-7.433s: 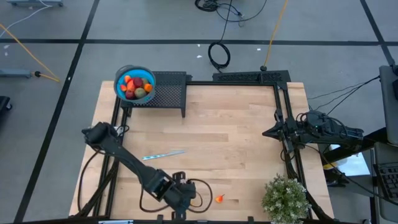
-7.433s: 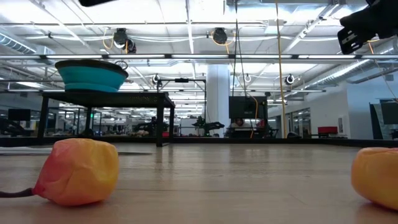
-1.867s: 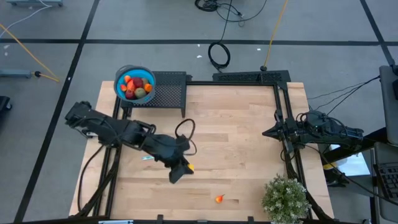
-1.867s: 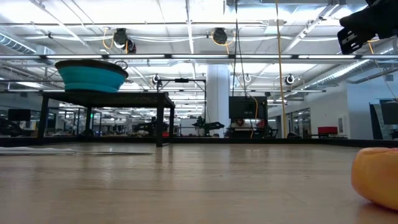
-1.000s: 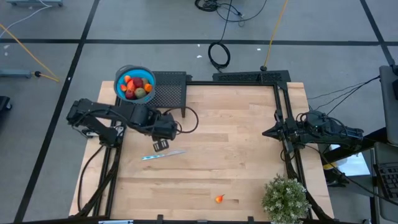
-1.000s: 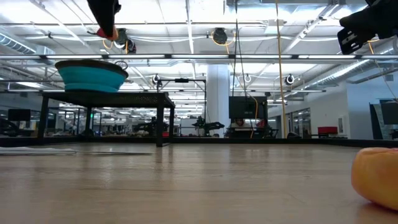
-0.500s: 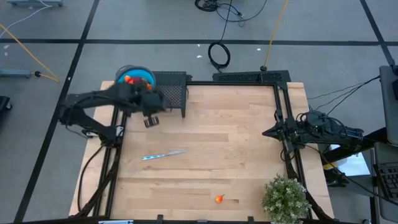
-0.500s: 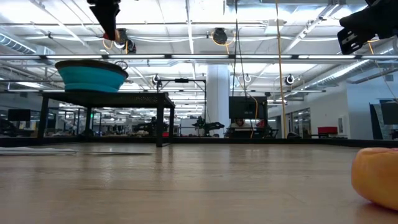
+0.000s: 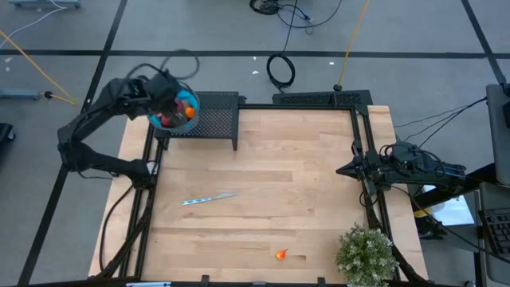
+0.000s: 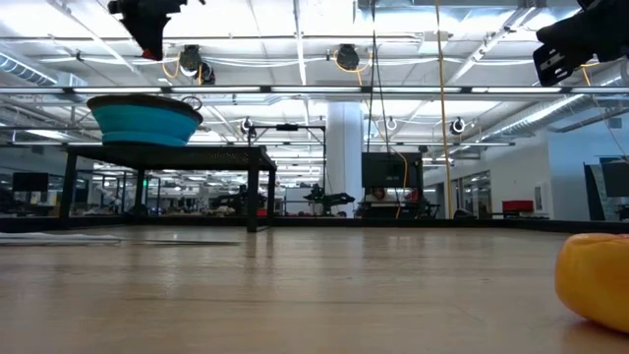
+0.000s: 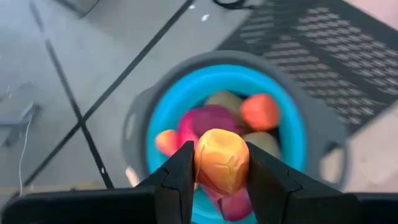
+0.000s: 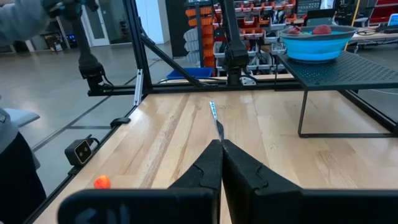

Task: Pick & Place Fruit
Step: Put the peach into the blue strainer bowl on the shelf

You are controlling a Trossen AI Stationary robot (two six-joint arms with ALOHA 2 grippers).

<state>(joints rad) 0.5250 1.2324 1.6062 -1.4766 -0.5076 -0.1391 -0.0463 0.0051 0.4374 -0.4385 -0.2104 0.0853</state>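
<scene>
**Fruit held above the bowl**

The blue bowl [image 11: 227,134], rim blurred, lies directly below the left tool [image 11: 219,163], whose fingers clamp an orange-red fruit [image 11: 221,160], long axis across them. The right tool [image 12: 221,163], pressed shut and empty, waits at the bench [image 9: 303,175] edge.

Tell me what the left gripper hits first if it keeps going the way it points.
Probably the fruit heaped in the blue bowl: the left gripper, holding an orange-red fruit, points down into it at a slant. Depth is unclear.

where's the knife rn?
The knife lies flat on the table, left of centre in the high view, below the black rack that carries the blue bowl.
</scene>
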